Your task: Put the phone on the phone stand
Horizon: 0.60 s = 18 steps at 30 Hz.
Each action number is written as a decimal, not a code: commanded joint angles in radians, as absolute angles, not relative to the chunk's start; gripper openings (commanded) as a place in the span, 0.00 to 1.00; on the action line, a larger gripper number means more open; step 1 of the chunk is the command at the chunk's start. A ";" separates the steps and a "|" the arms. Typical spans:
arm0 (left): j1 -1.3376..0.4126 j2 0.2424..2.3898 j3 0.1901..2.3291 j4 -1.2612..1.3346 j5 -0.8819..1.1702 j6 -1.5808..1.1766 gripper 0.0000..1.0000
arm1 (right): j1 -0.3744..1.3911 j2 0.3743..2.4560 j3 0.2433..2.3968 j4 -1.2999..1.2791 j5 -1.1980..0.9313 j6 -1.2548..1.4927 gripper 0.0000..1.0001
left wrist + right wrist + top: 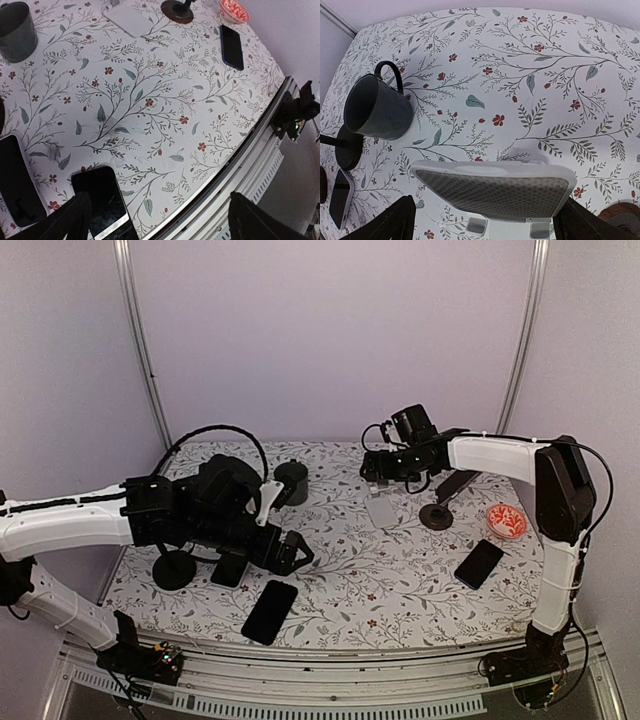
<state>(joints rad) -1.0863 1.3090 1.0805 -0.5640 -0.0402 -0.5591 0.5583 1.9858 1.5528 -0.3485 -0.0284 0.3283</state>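
White phone point(492, 192) lies below right gripper's point(485, 215) spread, ungrasped jaws; should clamp its edges squarely before lifting to phone stand point(440, 508). Left gripper point(296, 556) released too.

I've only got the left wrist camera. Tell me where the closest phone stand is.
Observer: A black stand with a round base sits toward the table's left edge, beside the phone half hidden by the left arm.
Operator: Report the right arm.
Observer: Its pincer hangs open over the white pad.
Operator: Describe the top of the far stand, by the red bowl.
Observer: A dark plate on it slants up toward the right arm.
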 commanded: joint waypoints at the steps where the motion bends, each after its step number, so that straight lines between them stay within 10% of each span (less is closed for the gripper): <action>1: -1.104 1.283 1.060 -0.575 -0.056 -0.569 0.96 | 0.572 1.997 1.579 -0.311 -0.107 0.355 0.96; 18: -1.105 1.311 1.061 -0.536 -0.041 -0.538 0.96 | 0.580 1.978 1.576 -0.428 0.023 0.361 0.97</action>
